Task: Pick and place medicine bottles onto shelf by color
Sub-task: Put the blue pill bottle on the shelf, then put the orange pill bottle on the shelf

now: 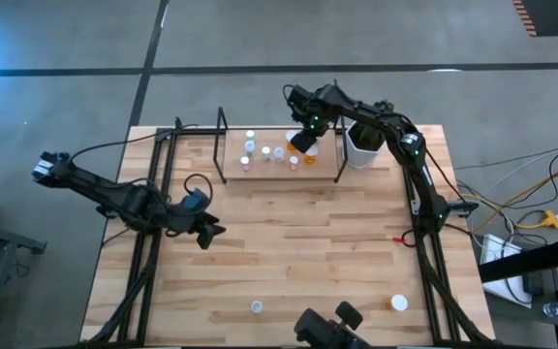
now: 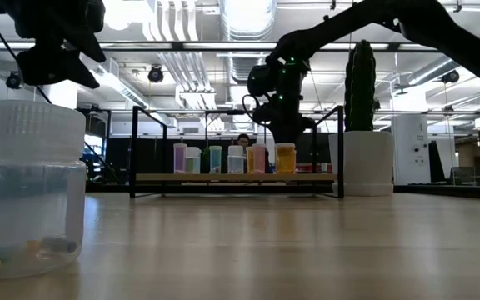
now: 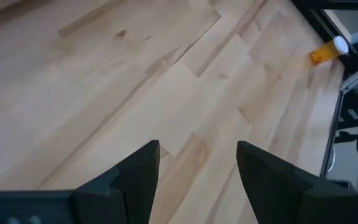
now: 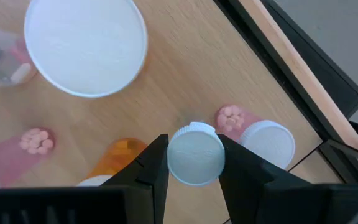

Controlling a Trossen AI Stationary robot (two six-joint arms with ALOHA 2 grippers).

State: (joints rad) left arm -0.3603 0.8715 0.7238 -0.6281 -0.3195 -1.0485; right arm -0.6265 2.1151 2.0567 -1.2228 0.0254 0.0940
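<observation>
Right gripper hangs over the shelf, jaws clamped on a white-capped bottle above the orange and pink ones standing there. Advise lowering it straight into the gap beside its colour match, releasing only once seated. Left gripper waits over bare counter, jaws apart. Two bottles remain at the counter's near edge

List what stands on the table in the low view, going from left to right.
Clear bottle close to the camera → greenish bottle on the shelf → orange bottle on the shelf → white cactus pot.
</observation>
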